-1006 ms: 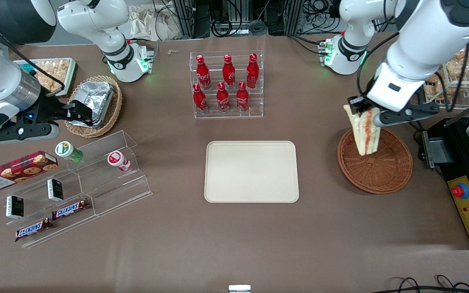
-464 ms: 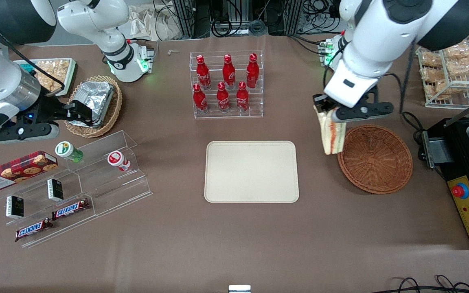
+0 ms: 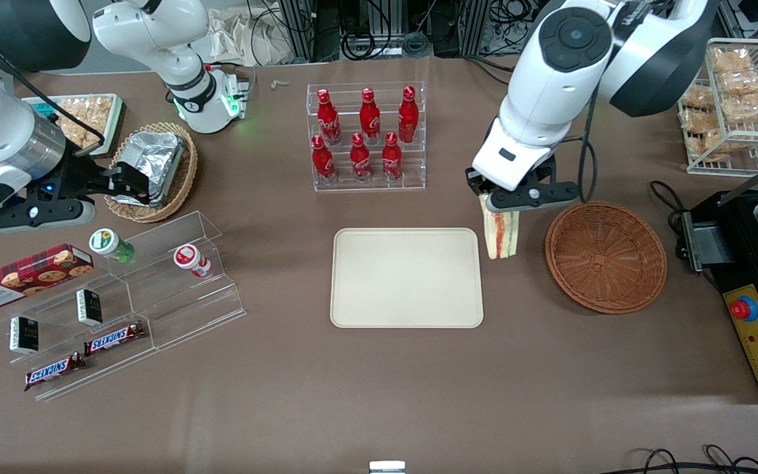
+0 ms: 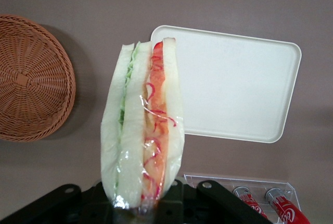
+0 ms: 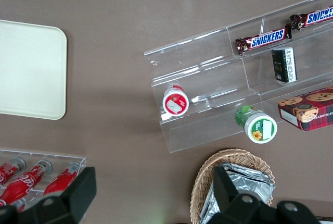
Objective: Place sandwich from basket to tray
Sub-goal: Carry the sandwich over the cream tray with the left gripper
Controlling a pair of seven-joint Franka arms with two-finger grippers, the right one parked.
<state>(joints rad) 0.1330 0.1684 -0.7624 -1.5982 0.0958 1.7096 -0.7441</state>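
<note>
Gripper (image 3: pixel 499 199) clamped on top end of sandwich (image 3: pixel 500 234), hanging upright in air betw. tray (image 3: pixel 407 277) and basket (image 3: pixel 606 256), just beside tray's edge, not yet over it. Basket holds nothing. Front view: only pale bread side plus thin red strip visible, fingers mostly hidden by the wrist. Wrist view: cut face of sandwich (image 4: pixel 143 130) w/ green, orange, red layers under clear wrap, tray (image 4: pixel 234 83) and basket (image 4: pixel 32 78) below to either side; coke bottles (image 4: pixel 270 206) at frame edge. Vs 0.5 s ago: moved off basket rim toward tray; 1 s ago was over basket centre.
</note>
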